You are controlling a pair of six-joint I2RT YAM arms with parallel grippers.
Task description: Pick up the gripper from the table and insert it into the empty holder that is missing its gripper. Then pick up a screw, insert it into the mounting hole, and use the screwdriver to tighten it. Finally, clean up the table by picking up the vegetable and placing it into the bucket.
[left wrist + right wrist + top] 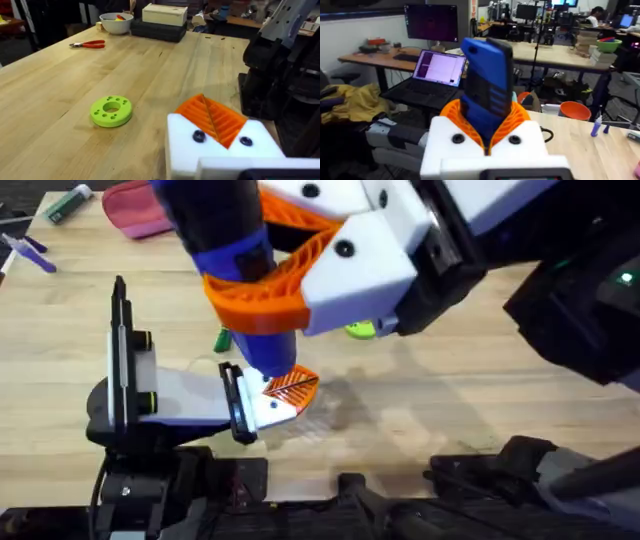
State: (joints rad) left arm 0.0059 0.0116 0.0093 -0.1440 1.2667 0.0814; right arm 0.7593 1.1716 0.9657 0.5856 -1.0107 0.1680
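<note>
Your screwdriver (232, 250) stands nearly upright in the overhead view, long axis vertical, its lower end pointing down at the orange pad on your left end effector's white finger (270, 408), held above the tabletop. I can't make out the bit or the screw, so you can't confirm they are engaged. Your right end effector (487, 132) is clamped on the screwdriver's blue body, orange pads on both sides. The left end effector (212, 122) appears closed on itself with its pads together; the pictures show no separate holder for it to steady. If the tool leans off the hole's axis, the bit could slip out and skid off the orange wedge. An unbraced finger might twist under torque. The green ring (222, 340) lies just behind, uncleared.
</note>
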